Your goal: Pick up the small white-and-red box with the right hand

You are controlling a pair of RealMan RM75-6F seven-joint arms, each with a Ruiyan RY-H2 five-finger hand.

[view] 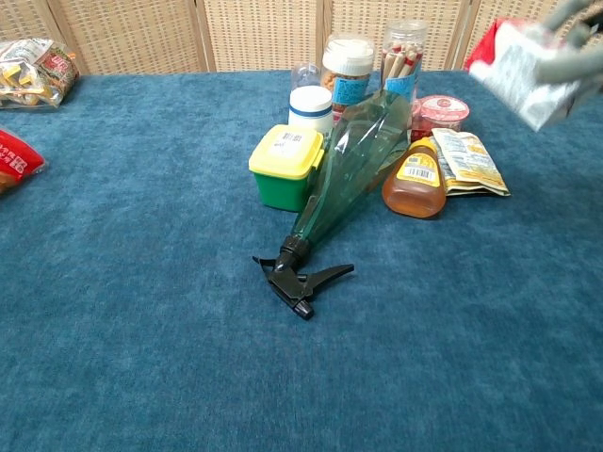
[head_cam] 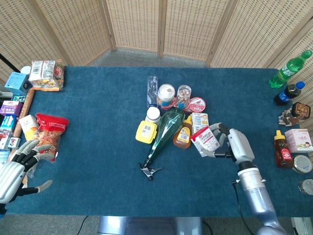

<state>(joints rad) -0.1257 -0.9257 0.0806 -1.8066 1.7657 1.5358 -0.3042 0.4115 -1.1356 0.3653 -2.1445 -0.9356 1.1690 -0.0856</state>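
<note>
My right hand (head_cam: 235, 144) grips the small white-and-red box (head_cam: 207, 141) and holds it in the air, right of the honey bottle (head_cam: 184, 134). In the chest view the box (view: 521, 62) shows blurred at the top right corner, well above the cloth, with the fingers (view: 571, 19) of the right hand wrapped around it. My left hand (head_cam: 15, 168) hangs at the table's front left corner with its fingers spread and nothing in it.
A green spray bottle (head_cam: 164, 133) lies in the middle with a yellow-lidded tub (head_cam: 146, 131), jars (head_cam: 166, 93) and a snack pouch (view: 468, 162). Bottles (head_cam: 289, 70) and a pink box (head_cam: 299, 140) crowd the right edge. Snack bags (head_cam: 49, 134) and cartons line the left edge.
</note>
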